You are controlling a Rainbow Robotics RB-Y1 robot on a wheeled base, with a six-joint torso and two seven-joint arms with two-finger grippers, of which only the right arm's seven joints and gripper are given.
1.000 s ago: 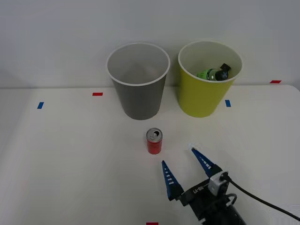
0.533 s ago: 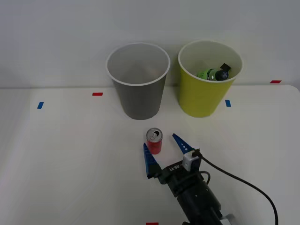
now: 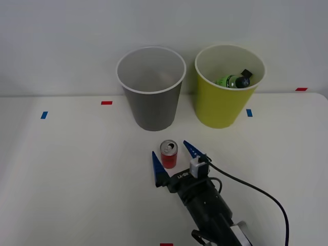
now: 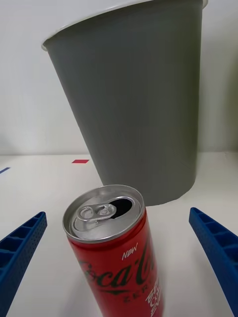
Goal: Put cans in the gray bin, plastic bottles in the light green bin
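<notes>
Jaws of right gripper (image 3: 174, 156) spread wide either side of upright red can (image 3: 168, 154), gray bin (image 3: 151, 92) just behind, untouched.

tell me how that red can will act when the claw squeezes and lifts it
The red can has its tab hole open, so it is probably empty or part full: likely light, and its thin wall may dent under a hard squeeze. It stands upright and narrow, so a nudge from one finger could tip it and let it roll. Its glossy side may slip.

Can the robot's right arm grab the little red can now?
Probably yes. The right gripper is open, one blue finger each side of the small red drink can, which stands upright with nothing between.
</notes>
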